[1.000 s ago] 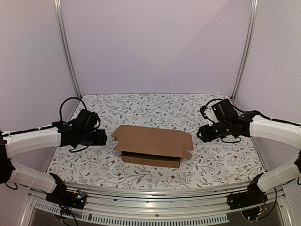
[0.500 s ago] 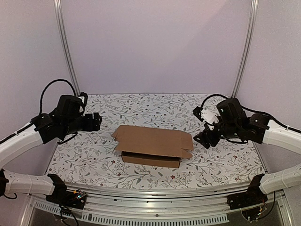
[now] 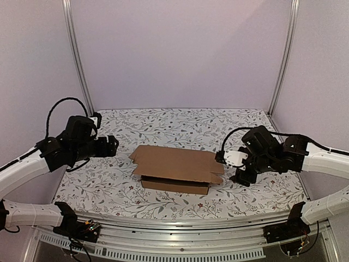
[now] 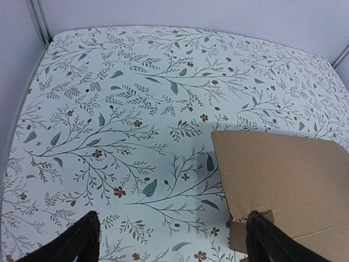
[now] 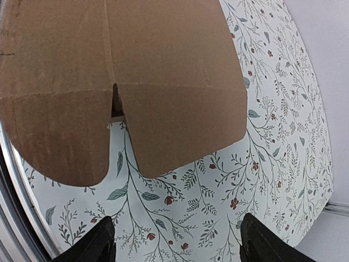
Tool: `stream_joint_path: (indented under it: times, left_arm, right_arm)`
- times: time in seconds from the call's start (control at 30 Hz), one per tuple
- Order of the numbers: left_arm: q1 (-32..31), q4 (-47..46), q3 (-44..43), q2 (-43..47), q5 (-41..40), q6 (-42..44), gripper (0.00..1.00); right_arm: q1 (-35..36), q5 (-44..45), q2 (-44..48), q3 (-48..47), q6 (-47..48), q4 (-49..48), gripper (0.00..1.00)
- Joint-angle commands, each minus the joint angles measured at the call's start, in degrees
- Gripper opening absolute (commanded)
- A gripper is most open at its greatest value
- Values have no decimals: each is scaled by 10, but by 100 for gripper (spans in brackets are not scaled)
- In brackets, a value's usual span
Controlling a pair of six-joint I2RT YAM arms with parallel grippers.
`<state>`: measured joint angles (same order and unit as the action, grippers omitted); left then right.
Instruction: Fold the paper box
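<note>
The paper box (image 3: 177, 169) is a brown cardboard die-cut, partly folded into a shallow box in the middle of the table, with flaps spread at its left and right ends. My left gripper (image 3: 110, 146) hovers to its left, open and empty; its wrist view shows the box's left corner (image 4: 283, 185) by the right fingertip (image 4: 267, 240). My right gripper (image 3: 240, 173) hovers just off the box's right end, open and empty; its wrist view shows two rounded end flaps (image 5: 174, 93) above the fingertips (image 5: 262, 240).
The table has a floral-patterned cloth (image 3: 180, 123). Purple walls and metal posts (image 3: 76, 54) enclose the back and sides. A metal rail (image 3: 174, 234) runs along the near edge by the arm bases.
The left arm lifted from a lower position at the table side. The right gripper swung down and in toward the box's right end. The left gripper rose and shifted slightly back. The box has not moved.
</note>
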<state>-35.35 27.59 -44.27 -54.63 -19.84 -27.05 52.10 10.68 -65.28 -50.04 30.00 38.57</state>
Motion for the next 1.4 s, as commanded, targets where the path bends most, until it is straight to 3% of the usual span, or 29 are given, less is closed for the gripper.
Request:
stream_joint_path:
  times: [0.0, 0.47, 0.6, 0.77, 0.9, 1.23, 1.37]
  left_arm:
    - [1, -27, 23, 3, 28, -16, 91]
    - [1, -33, 36, 9, 41, -19, 91]
    - [1, -31, 35, 9, 42, -19, 91]
    - [1, -30, 34, 7, 41, -21, 91]
    - [1, -32, 33, 4, 41, -23, 91]
    - [1, -13, 13, 9, 30, -14, 91]
    - [1, -6, 4, 11, 24, -12, 91]
  right_arm:
    - [4, 8, -33, 20, 29, -69, 75]
    - [30, 8, -85, 45, 21, -155, 63]
    - [39, 35, -91, 53, 14, -169, 54]
    - [43, 65, -90, 57, 7, -177, 31]
    - [45, 79, -83, 59, 8, -186, 19]
    - [47, 64, -49, 57, 3, -189, 0]
    - [48, 54, -45, 57, -6, -191, 0]
